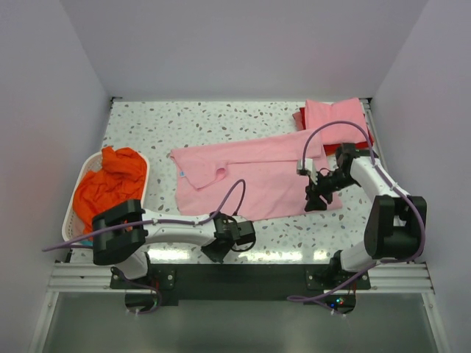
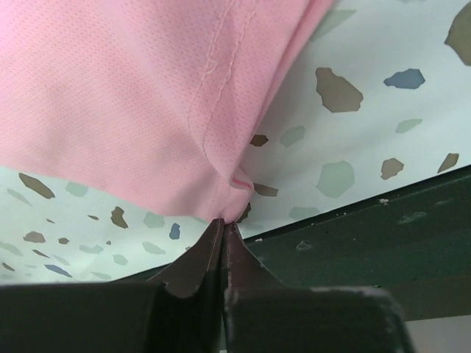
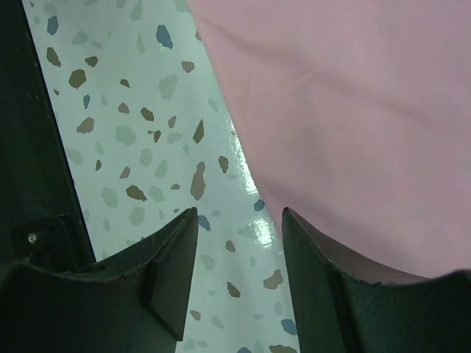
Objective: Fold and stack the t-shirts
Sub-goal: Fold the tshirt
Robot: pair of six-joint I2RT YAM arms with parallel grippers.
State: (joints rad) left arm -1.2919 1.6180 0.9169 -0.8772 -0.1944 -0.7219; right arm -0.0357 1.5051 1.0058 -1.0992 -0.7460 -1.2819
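Note:
A light pink t-shirt [image 1: 250, 176] lies spread flat mid-table, with a small white label near its left end. My left gripper [image 1: 223, 223] is at its near hem; in the left wrist view it [image 2: 224, 219] is shut, pinching a corner of the pink cloth [image 2: 132, 95]. My right gripper [image 1: 316, 198] is open at the shirt's near edge, toward its right end; in the right wrist view it [image 3: 239, 220] straddles the edge of the pink cloth [image 3: 368, 110], with bare table between the fingers. A folded pink shirt [image 1: 337, 118] lies on a red one [image 1: 346, 149] at the back right. An orange shirt [image 1: 110, 187] is bunched in the basket.
A white slotted laundry basket [image 1: 79, 187] stands at the left side of the speckled table [image 1: 147, 125]. White walls close the back and sides. The dark front rail [image 2: 368, 243] runs just beside the left gripper.

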